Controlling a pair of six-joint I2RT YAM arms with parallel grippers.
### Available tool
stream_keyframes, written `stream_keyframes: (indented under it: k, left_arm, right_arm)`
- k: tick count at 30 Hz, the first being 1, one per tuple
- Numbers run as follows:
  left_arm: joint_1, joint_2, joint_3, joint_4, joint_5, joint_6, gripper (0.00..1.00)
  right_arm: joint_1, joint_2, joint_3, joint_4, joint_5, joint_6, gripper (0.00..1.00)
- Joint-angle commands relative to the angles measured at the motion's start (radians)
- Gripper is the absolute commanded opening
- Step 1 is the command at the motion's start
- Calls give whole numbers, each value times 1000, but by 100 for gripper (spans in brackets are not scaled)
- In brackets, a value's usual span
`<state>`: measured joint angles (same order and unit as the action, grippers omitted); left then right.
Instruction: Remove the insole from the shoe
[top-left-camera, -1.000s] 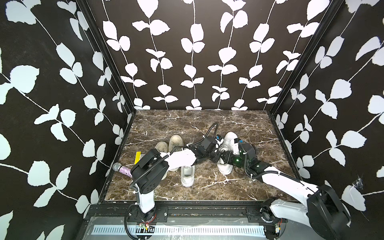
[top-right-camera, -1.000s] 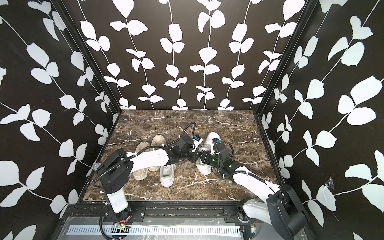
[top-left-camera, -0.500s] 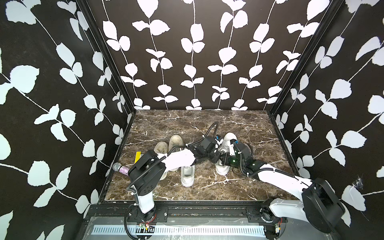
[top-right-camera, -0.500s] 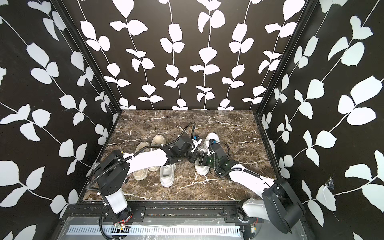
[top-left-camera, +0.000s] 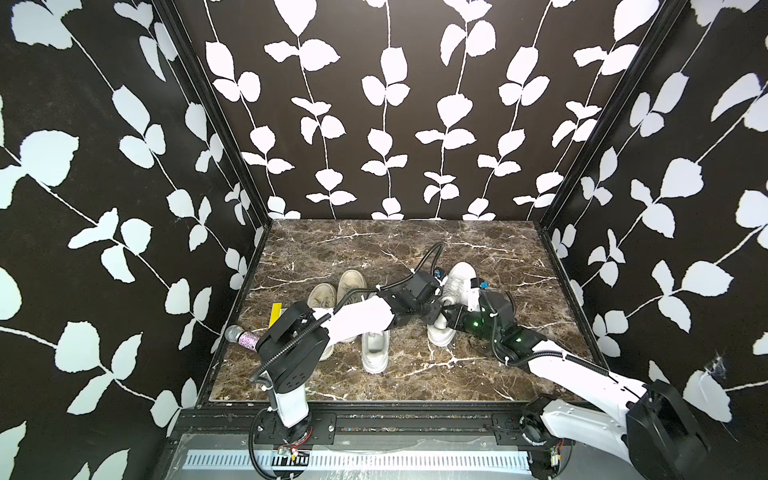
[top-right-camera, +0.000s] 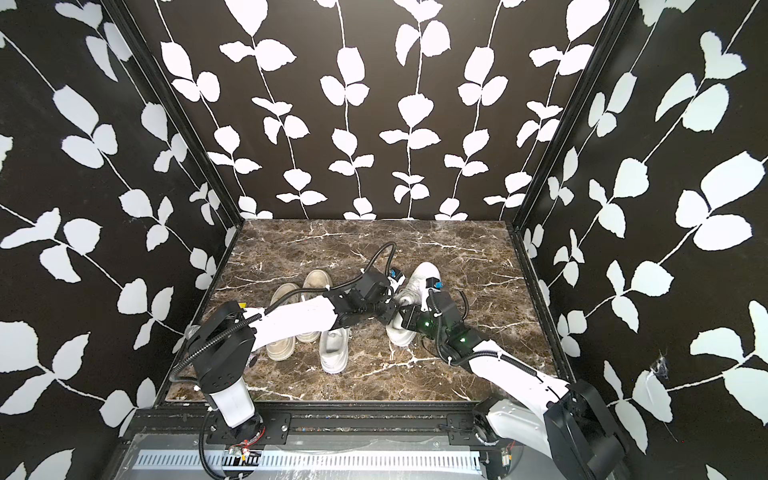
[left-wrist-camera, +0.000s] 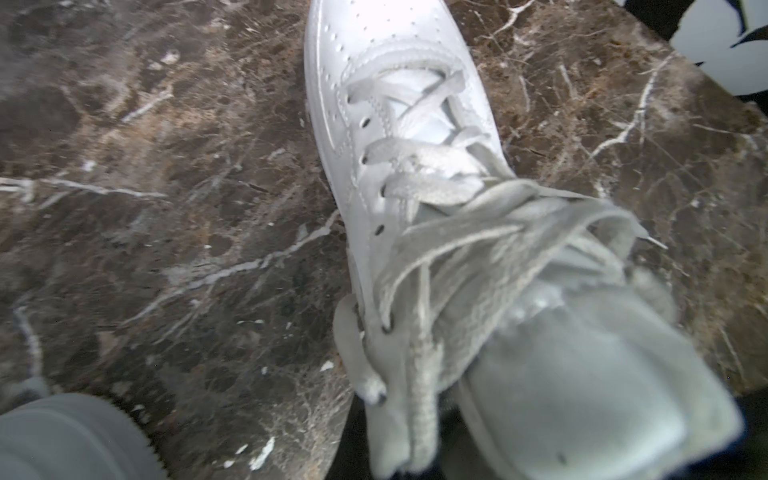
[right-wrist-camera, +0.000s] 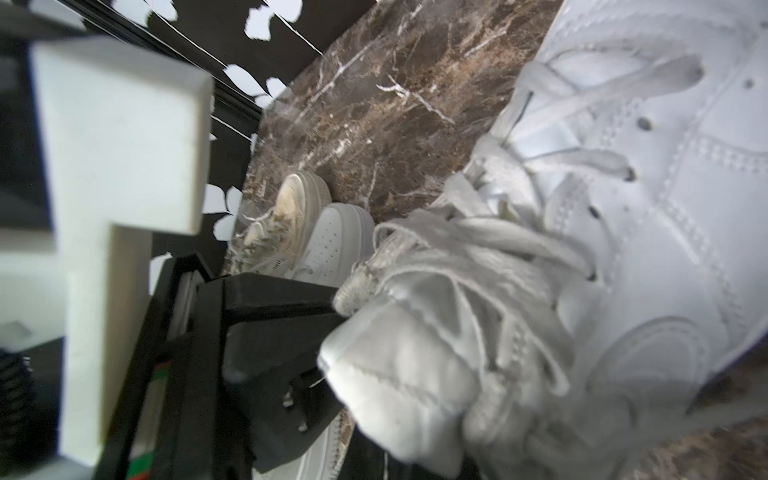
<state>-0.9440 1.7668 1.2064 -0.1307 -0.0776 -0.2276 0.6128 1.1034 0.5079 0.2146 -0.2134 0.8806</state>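
A white lace-up shoe (top-left-camera: 457, 278) (top-right-camera: 422, 276) lies right of centre on the marble floor, toe toward the back wall. My left gripper (top-left-camera: 434, 311) (top-right-camera: 388, 313) reaches in from the left and is shut on the shoe's lace-side edge (left-wrist-camera: 395, 415). My right gripper (top-left-camera: 446, 318) (top-right-camera: 405, 320) comes from the right and is shut at the shoe's mouth. It sits against the padded tongue (right-wrist-camera: 395, 374). Whether it pinches anything does not show. The insole is hidden inside the shoe.
A second white sneaker (top-left-camera: 375, 353) lies near the front. A beige pair (top-left-camera: 351, 284) (top-left-camera: 320, 297) sits left of centre under my left arm. A yellow strip (top-left-camera: 275, 313) and a glittery microphone (top-left-camera: 241, 336) lie by the left wall. Patterned walls close three sides.
My right gripper has gone from partly open to shut. The left gripper has kept its hold and place.
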Motion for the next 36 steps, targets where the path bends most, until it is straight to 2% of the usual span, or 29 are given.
stream_keyframes:
  k: [1,5,11,19,24,28,36]
  left_arm:
    - [13,21,40,-72,-161,15,0]
    - [14,58,73,-118,-222,49,0]
    - [14,64,68,-114,-239,102,0]
    - [55,71,102,-135,-231,44,0]
    - [120,129,195,-191,-238,10,0]
    - [134,166,263,-205,-274,31,0]
    - [194,271,450,-272,-262,24,0]
  right_arm:
    - [3,-37,3,225,-55,65,0]
    - [4,-59,-5,291,-70,97,0]
    - [-5,-128,-23,280,-12,109,0]
    - [-13,-167,-10,171,-21,45,0]
    - [-13,-203,8,96,-49,6,0]
    - [-12,-207,23,77,-85,-3,0]
    - [-13,-272,30,-25,-44,-57,0]
